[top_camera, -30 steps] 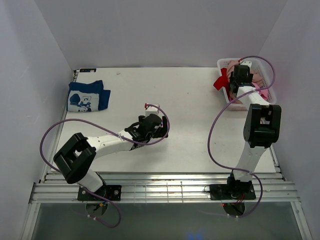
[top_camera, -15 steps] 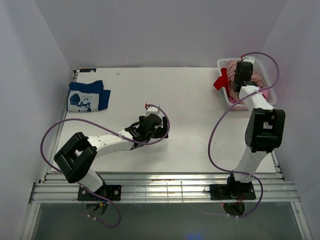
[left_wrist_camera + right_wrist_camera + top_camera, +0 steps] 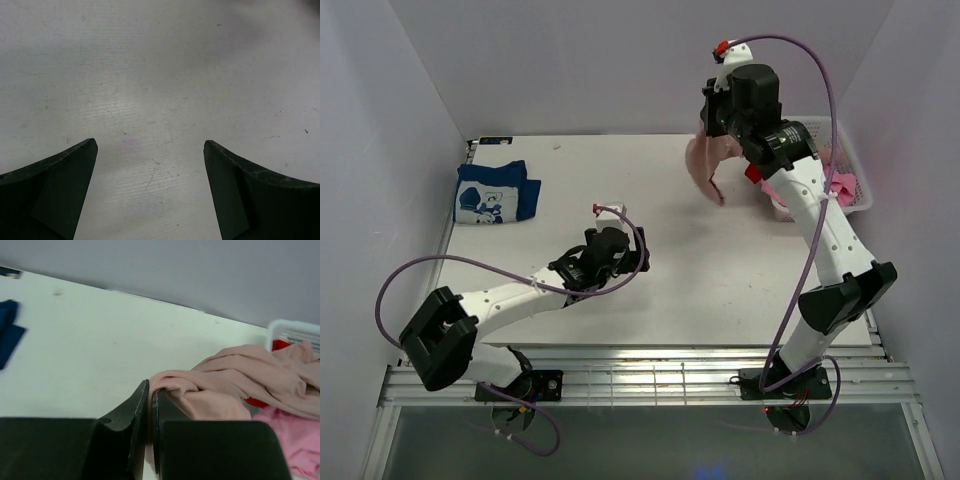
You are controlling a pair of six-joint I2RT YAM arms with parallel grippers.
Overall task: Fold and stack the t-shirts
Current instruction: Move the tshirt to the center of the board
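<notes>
Tight on pink-tan tee (image 3: 704, 165), right fingers (image 3: 131, 415) hold it aloft left of basket (image 3: 861, 190); left fingers (image 3: 55, 180) apart over table (image 3: 720, 270); navy tee (image 3: 495, 195) print unreadable.

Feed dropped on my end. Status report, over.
Right pincer shut on pink-tan tee, held above table near basket. Left pincer open, empty. Navy tee folded far left. Nothing in the way.

A white table (image 3: 720, 290) fills the middle, its top scuffed and speckled up close. Plain pale walls box it in: a back wall (image 3: 620, 60) at 12 o'clock, a left wall (image 3: 370, 220) at 9, a right wall (image 3: 925, 230) at 3. A slotted metal rail (image 3: 650, 380) runs along 6 o'clock. The light is soft and even.
</notes>
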